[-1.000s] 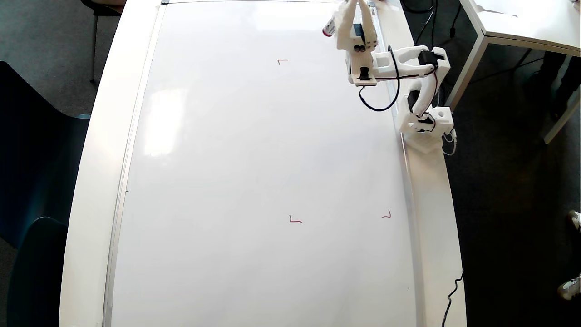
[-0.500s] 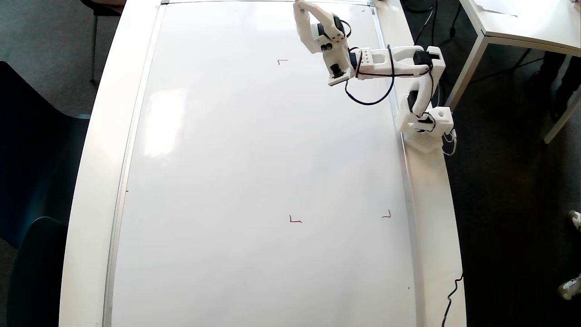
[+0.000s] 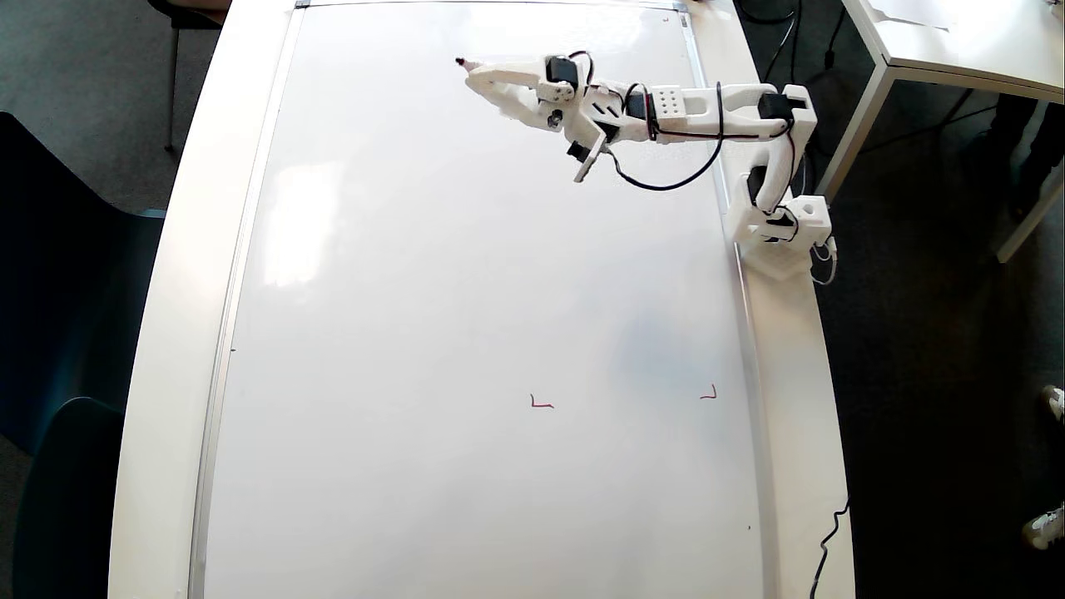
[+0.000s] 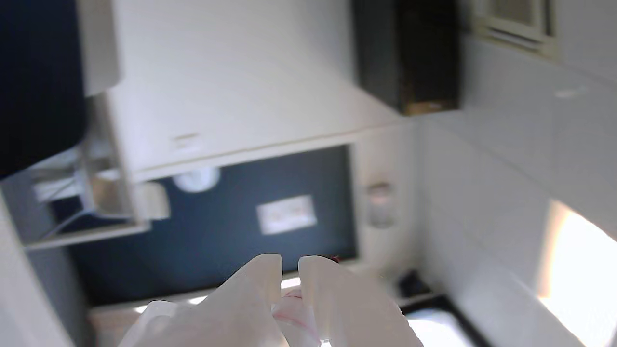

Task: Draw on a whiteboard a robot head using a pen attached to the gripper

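Arm (image 3: 666,112) was white printed plastic, black servos at joints, looping black cables, perforated upper link. White claw gripper (image 3: 478,76); boxy white base (image 3: 786,225).

In the overhead view the white arm reaches from its base at the right edge toward the upper left, its links folded at the elbow and then stretched out nearly level, with black cables looping beneath. The gripper (image 3: 473,71) points left, its fingers (image 3: 499,79) drawn close together around a thin red-tipped pen (image 3: 463,62). In the wrist view the two pale fingers (image 4: 258,284) rise from the bottom edge, side by side with a narrow gap.
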